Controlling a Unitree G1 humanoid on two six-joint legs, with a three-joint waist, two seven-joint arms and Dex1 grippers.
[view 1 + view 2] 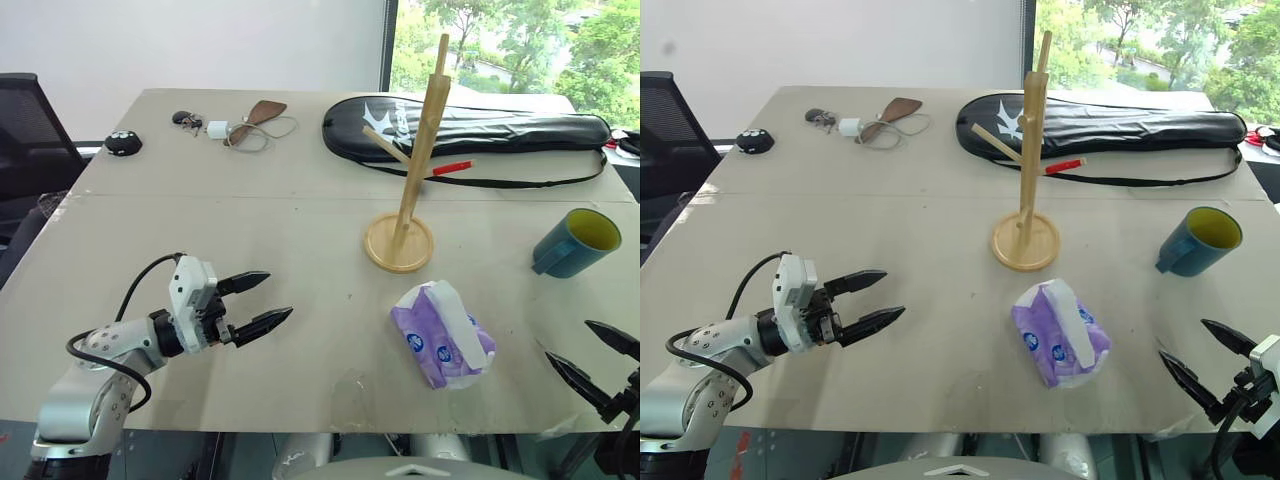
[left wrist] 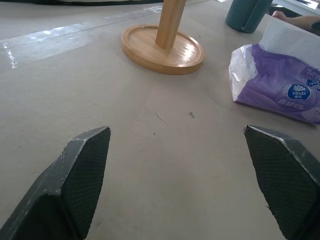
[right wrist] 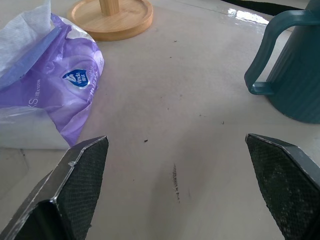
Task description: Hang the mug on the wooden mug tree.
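- L arm: reaches in from the bench's near-left edge, forearm about level; L pincer points fwd and to the right, just above the bare bench, fingers spread, holding nothing.
- R arm: low at the near-right corner; R pincer aims fwd and to the left, fingers apart, released, nothing between them.
- Mug: teal outside, ribbed wall, yellow inside; teal handle on its side. Sits at the bench's right edge, well apart from both pincers, right of the tree.
- Mug axis: appears tilted in the head views, mouth facing up and to the right; handle towards the tissue pack side.
- Tree: light-wood pole, long axis vertical, on a round disc base; thin pegs angle upward off the pole. Stands mid-bench, nothing hung on it.
- Tissue pack: purple, lying near the base, between the two pincers.
- Black bag: long, lying across the far side behind the tree.
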